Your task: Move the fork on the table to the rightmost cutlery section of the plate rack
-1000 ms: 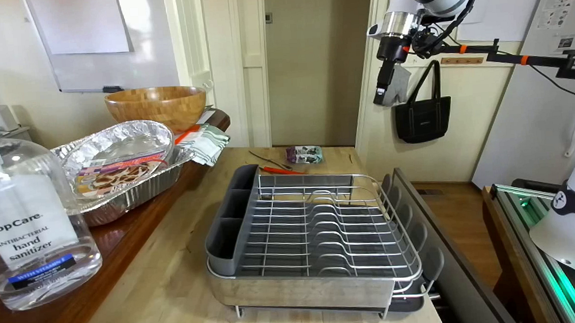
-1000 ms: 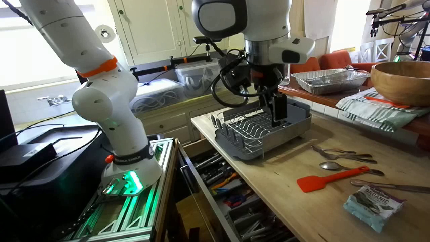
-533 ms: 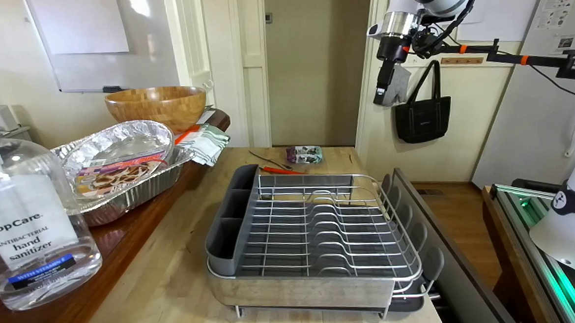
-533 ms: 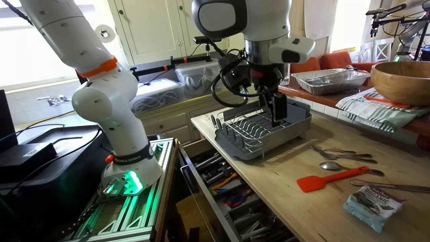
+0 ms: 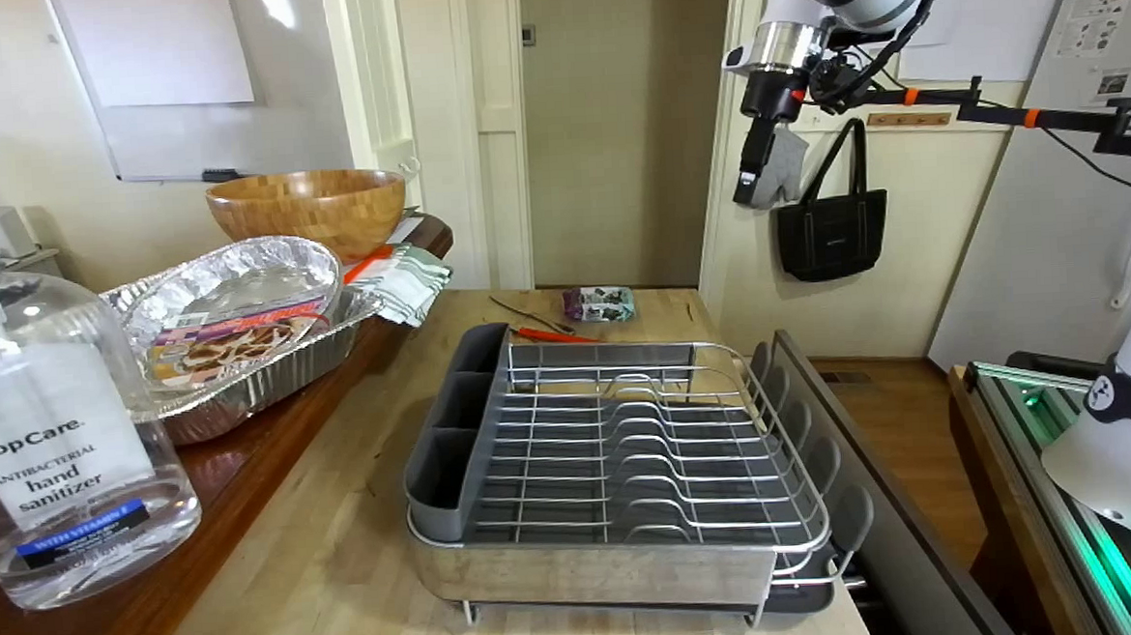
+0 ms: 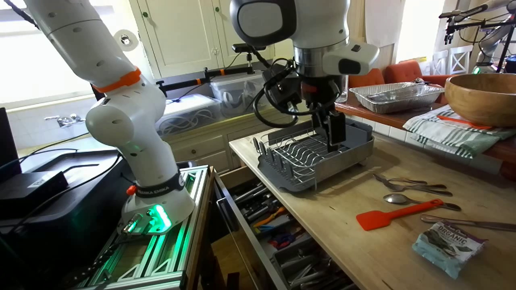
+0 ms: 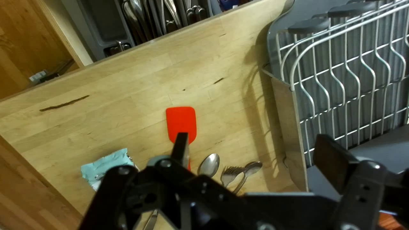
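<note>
Silver metal fork [image 7: 229, 176] is lying on the lt. beige, wood-toned table [image 6: 363, 257] just beside a small metal spoon [image 7: 253, 166]; can't tell if they're touching. Wrist view is showing its tines best, w/ the black two-finger gripper [image 7: 254, 147] covering its handle; in an exterior view the slim handles [image 6: 437, 192] of that group are showing instead. Gripper is hanging well above the table, fingers [image 7: 332, 161] standing wide apart per wrist view; in both exterior views they're overlapping, so can't judge the gap there. Lg. rect. silver wire plate rack [image 5: 588, 568] is standing on the table, apart from the fork, & in an exterior view the dk. grey plastic cutlery holder [image 5: 436, 518] along its side is showing 3 open-topped sections. Clear plastic hand-sanitizer bottle [image 5: 64, 441] w/ pump is standing up close in an exterior view. Flat red spatula [image 6: 385, 217] is lying whole in an exterior view; one finger is hiding pt. of its handle in wrist view.
</note>
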Available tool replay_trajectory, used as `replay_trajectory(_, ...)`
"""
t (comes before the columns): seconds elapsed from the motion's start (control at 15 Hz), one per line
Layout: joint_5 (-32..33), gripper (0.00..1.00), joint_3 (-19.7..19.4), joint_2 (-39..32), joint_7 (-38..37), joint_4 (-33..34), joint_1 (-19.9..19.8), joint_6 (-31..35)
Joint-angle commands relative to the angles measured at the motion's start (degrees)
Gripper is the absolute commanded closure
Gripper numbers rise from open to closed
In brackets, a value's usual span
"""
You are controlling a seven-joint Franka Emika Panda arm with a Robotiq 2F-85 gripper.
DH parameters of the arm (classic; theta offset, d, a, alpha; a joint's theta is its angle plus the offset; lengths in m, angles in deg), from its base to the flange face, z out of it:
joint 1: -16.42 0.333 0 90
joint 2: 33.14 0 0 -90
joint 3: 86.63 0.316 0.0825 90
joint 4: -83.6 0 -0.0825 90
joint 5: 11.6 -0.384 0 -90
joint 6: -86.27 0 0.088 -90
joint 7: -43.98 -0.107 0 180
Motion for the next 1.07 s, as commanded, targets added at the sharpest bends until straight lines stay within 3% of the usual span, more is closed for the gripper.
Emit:
replay_trajectory(0.0, -0.9, 0.0, 1.3, -3.7, -0.5, 1.9, -2.8, 5.4)
replay_trajectory(0.47, -3.2, 0.0, 2.5, -15.1, 0.6, 8.5, -4.4, 13.1)
replay_trajectory(1.0, -10.4, 0.0, 9.6, -26.1, 0.5, 18.0, -7.9, 15.6)
